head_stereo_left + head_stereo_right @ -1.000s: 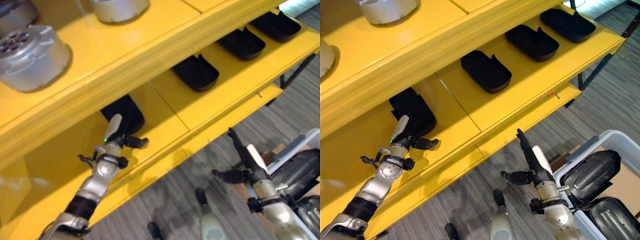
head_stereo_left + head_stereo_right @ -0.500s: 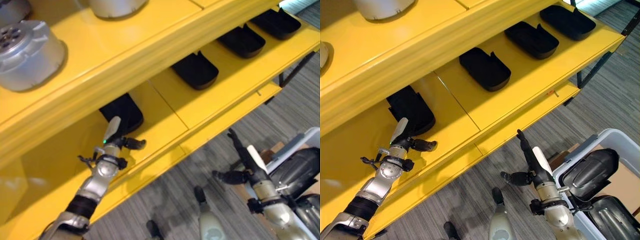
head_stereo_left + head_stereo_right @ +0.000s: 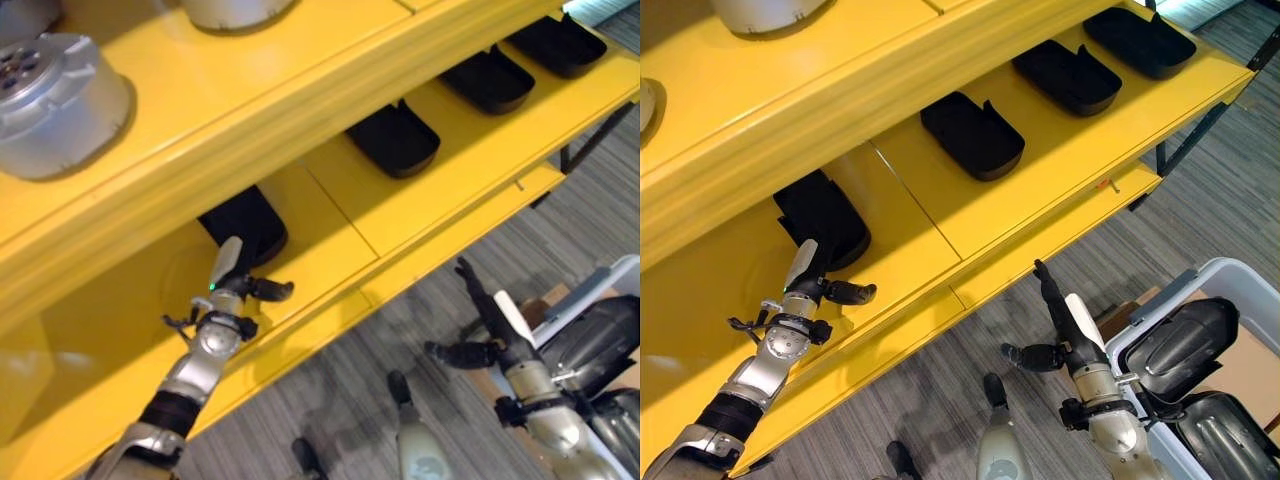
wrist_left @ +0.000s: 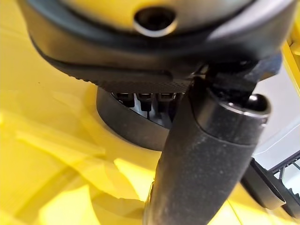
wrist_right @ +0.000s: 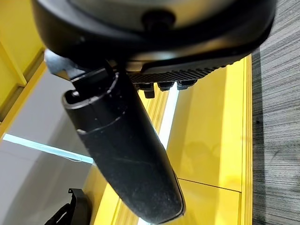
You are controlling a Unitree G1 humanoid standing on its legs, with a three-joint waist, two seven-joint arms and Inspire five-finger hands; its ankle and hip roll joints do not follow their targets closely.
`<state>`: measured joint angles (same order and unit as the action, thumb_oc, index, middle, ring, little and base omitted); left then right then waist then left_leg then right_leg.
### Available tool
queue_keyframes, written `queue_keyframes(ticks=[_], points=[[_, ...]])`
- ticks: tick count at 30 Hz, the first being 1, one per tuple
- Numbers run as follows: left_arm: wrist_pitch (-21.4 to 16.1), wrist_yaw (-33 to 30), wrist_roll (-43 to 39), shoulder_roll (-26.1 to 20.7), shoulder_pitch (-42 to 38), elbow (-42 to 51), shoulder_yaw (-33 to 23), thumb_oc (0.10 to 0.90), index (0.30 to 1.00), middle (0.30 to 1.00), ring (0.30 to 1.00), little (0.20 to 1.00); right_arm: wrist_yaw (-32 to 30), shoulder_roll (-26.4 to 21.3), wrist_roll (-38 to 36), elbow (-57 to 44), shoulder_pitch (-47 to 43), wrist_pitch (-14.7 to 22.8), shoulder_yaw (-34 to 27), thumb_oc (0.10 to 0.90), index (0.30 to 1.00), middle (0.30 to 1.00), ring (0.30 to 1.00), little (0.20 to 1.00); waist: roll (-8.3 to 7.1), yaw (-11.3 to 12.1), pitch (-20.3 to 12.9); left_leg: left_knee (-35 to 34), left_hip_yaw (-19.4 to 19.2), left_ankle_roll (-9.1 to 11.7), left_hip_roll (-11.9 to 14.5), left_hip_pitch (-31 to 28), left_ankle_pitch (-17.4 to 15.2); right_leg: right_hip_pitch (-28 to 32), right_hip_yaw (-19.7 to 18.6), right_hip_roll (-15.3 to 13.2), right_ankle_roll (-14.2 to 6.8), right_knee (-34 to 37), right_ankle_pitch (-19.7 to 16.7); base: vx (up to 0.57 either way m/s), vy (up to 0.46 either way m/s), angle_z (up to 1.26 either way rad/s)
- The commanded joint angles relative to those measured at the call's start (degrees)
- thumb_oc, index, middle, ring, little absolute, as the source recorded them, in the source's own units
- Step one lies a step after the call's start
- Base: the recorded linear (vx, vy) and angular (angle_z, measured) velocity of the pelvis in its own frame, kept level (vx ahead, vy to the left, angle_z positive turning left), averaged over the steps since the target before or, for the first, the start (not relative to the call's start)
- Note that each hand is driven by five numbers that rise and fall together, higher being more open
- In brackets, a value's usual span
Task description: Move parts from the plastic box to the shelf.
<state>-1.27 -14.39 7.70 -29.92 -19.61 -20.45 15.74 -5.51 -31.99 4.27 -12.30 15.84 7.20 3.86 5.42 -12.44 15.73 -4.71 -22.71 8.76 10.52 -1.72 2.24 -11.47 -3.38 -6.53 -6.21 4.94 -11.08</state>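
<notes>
Black parts (image 3: 973, 136) lie in a row on the yellow shelf (image 3: 1060, 190); the left hand (image 3: 812, 280) rests beside the nearest, fingers straight, empty. More parts sit in the plastic box (image 3: 1230, 275), the right hand (image 3: 1060, 330) spread open beside it.

So the yellow shelf (image 3: 1040, 215) in front of me has three boards. On the middle board there's a row of four black parts: one (image 3: 822, 217) toward the left end, the next (image 3: 972, 135) around the middle, then another (image 3: 1066, 76), and the last (image 3: 1143, 28) near the right end. All four are well apart, set back from the front edge. The upper board has a grey metal part (image 3: 60, 102) at its left end and another (image 3: 238, 10) further along. Below all that it's grey carpet floor (image 3: 1200, 215), with a box (image 3: 1225, 280) sitting on it at the right.
</notes>
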Motion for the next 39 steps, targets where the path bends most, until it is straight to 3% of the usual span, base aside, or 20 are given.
queue_keyframes(ticks=[1,39], points=[[-2.0,-1.7,3.7,-0.4,-7.9,-4.0,0.1,0.900,1.000,1.000,1.000,1.000,-1.8,-1.9,-1.5,-5.1,-2.2,5.8,-2.1,0.900,1.000,1.000,1.000,1.000,-0.33,-1.1,-0.9,0.7,2.8,-1.6,0.8,-2.1,2.9,-4.6,0.6,-2.6,-1.8,-10.7,5.5,0.00,0.000,0.00],[-3.2,4.2,13.3,-4.9,-1.2,2.7,1.0,0.900,1.000,1.000,1.000,1.000,-0.9,-2.0,-1.0,-5.3,-1.2,5.7,-3.3,0.900,1.000,1.000,1.000,1.000,-0.35,-0.1,-0.6,1.0,3.5,-1.9,0.6,-1.3,2.1,-5.4,1.0,-2.8,-1.8,-11.0,5.5,0.00,0.000,0.01]])
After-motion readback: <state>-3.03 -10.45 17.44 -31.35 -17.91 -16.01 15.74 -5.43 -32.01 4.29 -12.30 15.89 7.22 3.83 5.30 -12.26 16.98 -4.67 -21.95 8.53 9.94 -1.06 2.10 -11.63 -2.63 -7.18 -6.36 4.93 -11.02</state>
